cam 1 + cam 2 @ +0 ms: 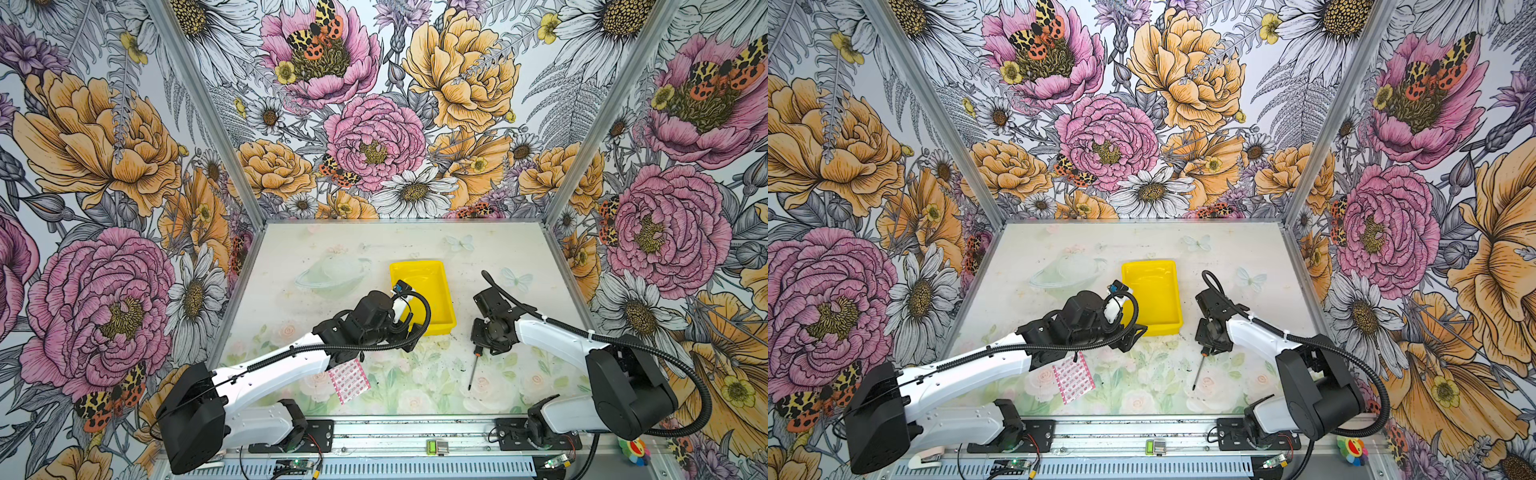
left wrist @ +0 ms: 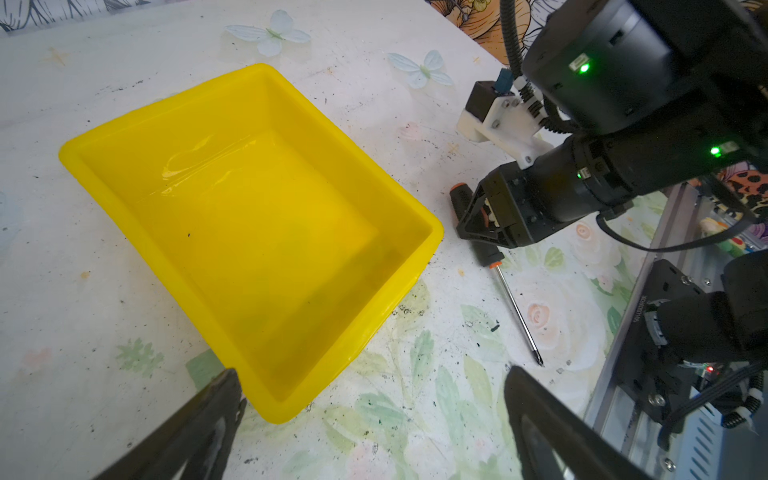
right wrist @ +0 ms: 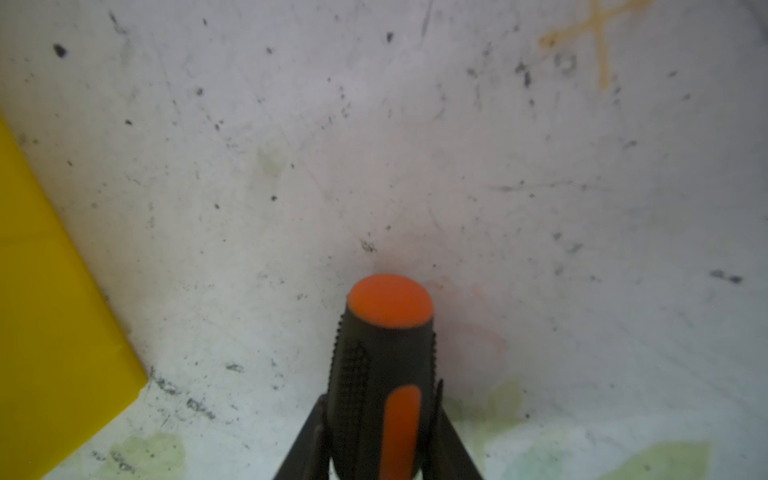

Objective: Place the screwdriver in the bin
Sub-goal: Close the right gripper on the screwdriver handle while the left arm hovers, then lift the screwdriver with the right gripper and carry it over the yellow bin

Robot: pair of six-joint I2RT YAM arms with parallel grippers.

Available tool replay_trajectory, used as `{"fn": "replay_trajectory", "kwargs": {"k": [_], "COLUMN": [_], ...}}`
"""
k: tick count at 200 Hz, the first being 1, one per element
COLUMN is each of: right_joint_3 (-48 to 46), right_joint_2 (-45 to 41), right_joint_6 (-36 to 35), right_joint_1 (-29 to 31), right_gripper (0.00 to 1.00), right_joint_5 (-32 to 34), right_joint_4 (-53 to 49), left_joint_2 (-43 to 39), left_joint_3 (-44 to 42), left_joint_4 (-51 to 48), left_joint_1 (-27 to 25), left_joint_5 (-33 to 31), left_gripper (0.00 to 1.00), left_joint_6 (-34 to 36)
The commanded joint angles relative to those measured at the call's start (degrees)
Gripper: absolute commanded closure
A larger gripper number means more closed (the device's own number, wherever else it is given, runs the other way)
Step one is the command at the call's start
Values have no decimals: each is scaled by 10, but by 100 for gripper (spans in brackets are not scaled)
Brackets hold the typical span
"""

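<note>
The screwdriver (image 1: 473, 372) (image 1: 1199, 372) lies on the table to the right of the bin's near corner. Its thin metal shaft (image 2: 515, 307) points toward the front edge. My right gripper (image 1: 482, 338) (image 1: 1208, 340) (image 2: 478, 220) (image 3: 380, 392) is shut on its orange-and-black handle (image 3: 386, 353), one finger on each side. The yellow bin (image 1: 432, 299) (image 1: 1154, 291) (image 2: 249, 232) (image 3: 41, 291) stands empty at mid-table. My left gripper (image 1: 409, 338) (image 1: 1133, 332) (image 2: 374, 374) hovers open by the bin's near left corner, holding nothing.
A pink-and-white patterned packet (image 1: 349, 380) (image 1: 1073, 378) lies partly under the left arm near the front. Flowered walls close in the table on three sides. A metal rail (image 1: 374, 436) runs along the front edge.
</note>
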Motion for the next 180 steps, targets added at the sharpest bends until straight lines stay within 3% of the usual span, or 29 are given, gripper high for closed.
{"fn": "replay_trajectory", "kwargs": {"k": [1,32,71,141,180], "right_joint_3": [0,5,25,117,207], "right_joint_2": [12,-14,-67,-134,-108], "right_joint_6": [6,5,-2,-92,-167], "right_joint_1": [8,11,11,12,12], "right_gripper": [83,95,100,100,100], "right_joint_5": [15,16,18,37,25], "right_joint_4": [-1,-2,-4,-9,-20], "left_joint_2": [-19,-35,-60,-74,-67], "left_joint_3": [-11,-20,-35,-48,-50], "left_joint_4": [2,3,26,38,58], "left_joint_1": [-3,-3,3,47,70], "left_joint_5": [-15,-13,-10,20,42], "left_gripper": [1,1,1,1,1], "left_joint_6": [-7,-1,3,6,4]}}
